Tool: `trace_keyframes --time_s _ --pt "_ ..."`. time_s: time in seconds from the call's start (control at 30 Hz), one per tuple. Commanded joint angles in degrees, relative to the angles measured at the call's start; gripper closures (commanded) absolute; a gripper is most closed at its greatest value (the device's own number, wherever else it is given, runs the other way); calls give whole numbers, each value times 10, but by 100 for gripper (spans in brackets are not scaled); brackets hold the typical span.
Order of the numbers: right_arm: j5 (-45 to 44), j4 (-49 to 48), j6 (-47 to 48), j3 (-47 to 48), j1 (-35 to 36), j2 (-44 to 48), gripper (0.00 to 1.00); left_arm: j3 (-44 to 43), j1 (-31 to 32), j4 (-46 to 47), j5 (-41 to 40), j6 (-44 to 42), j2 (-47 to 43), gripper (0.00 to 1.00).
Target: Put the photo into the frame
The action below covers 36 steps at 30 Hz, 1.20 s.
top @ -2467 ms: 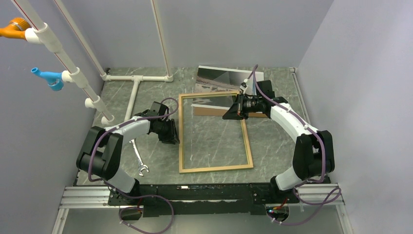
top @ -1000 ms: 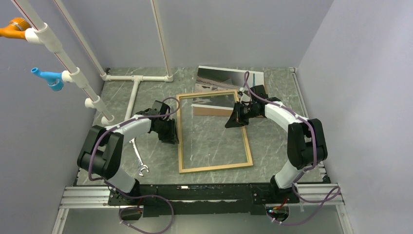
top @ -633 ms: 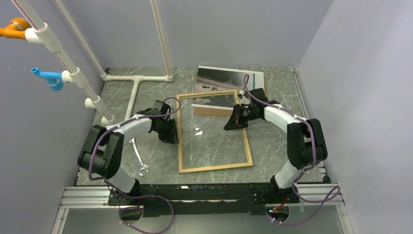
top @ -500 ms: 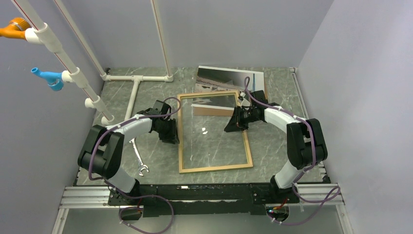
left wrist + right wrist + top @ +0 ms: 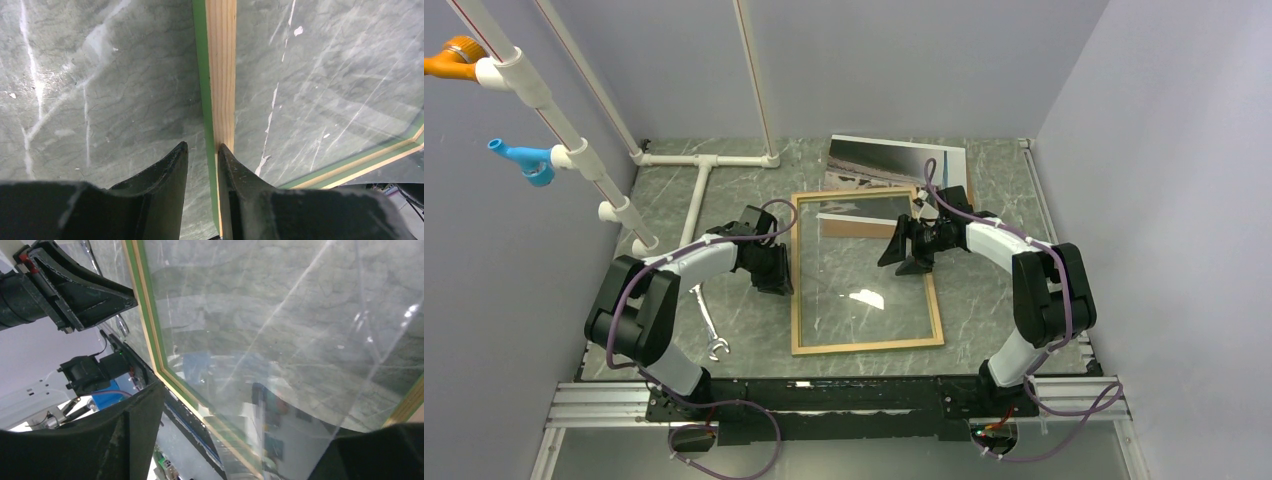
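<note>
The frame point(image 5: 869, 345), with its tan wood face up and a clear pane, lies mid-table. My left gripper point(image 5: 776, 275) is at its left border. In the left wrist view its fingers point(image 5: 202, 147) stand a little apart: the right finger rests on the wood strip point(image 5: 221, 60), the left finger is clear of the green side. My right gripper point(image 5: 907, 250) is open over the right border; in the right wrist view its spread fingers point(image 5: 255, 440) hold nothing, and the pane point(image 5: 280, 330) lies beyond them. The photo point(image 5: 894, 160) lies picture side up behind the frame.
A brown backing board point(image 5: 859, 228) shows through the pane near the frame's far end. A wrench point(image 5: 709, 330) lies left of the frame by the left arm. White pipes point(image 5: 704, 160) run along the back left, and walls close in both sides.
My right gripper has opened and come down over the frame's right border, shifting slightly nearer. The glare on the pane has slid toward the near side. The left arm has not moved.
</note>
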<state>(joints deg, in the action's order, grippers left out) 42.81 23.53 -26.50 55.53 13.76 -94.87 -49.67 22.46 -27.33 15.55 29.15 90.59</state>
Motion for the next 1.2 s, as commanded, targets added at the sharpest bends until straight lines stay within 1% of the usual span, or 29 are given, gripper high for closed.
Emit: trace_keyframes --time_s 0.0,0.2,0.27,0.4,0.57,0.9,1.17 --pt "-10 7 9 19 7 19 30 17 14 -13 -50 -17 33 68" --pt "-26 11 10 23 6 24 15 20 15 -13 -51 -16 32 68" --pt "-28 12 10 25 7 23 8 19 15 -13 -51 -17 31 68" --pt "-39 20 11 28 7 21 1 20 15 -14 -53 -16 31 68" --pt "-66 36 14 33 7 25 0 20 16 -14 -53 -17 31 68" --pt "-154 90 22 52 10 33 0 23 16 -13 -54 -17 31 68" --pt "-179 112 22 57 11 31 0 24 16 -15 -56 -17 29 68"
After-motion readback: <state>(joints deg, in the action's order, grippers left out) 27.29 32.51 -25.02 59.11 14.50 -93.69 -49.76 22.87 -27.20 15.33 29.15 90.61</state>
